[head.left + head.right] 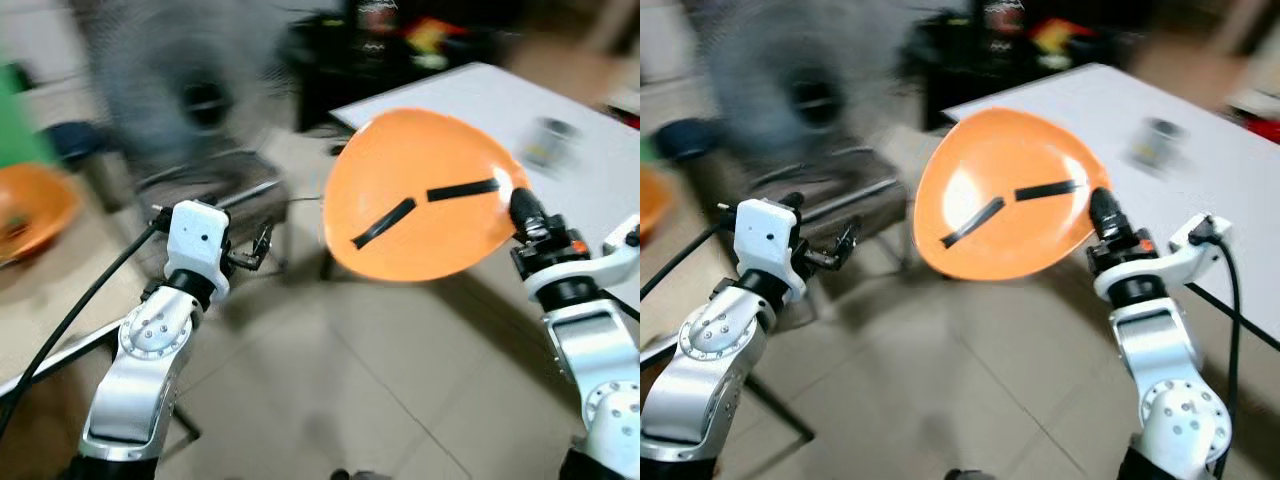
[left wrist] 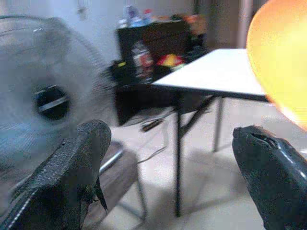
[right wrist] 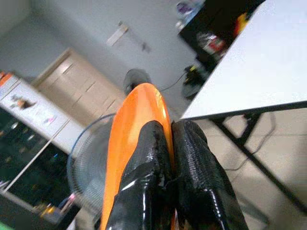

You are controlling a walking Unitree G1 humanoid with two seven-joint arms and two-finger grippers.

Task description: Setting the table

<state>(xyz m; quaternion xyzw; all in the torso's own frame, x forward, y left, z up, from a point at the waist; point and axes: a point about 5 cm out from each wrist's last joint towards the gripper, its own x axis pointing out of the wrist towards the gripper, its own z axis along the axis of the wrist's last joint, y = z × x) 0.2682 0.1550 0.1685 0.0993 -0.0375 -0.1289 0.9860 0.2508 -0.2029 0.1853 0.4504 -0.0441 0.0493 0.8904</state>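
Right gripper point(image 3: 170, 158): clamped on the plate point(image 1: 420, 195) rim, fingers pinched together over the edge.
Plate: orange, two black strips on its face, held up in the air tilted almost on edge, face toward the head camera.
Left gripper point(image 2: 168, 163): fingers apart, nothing between them, raised in front of the fan point(image 1: 185, 90).
Table point(image 1: 590, 170): white, ahead and to the robot's right, beyond the plate; right arm is the nearer one.
Cup point(image 1: 548, 140): blurred, standing on the table.
Next move, my guess: carry the plate forward-right over the tabletop, level it flat, then set down.
Risk: views are blurred; thin rim grip may slip.
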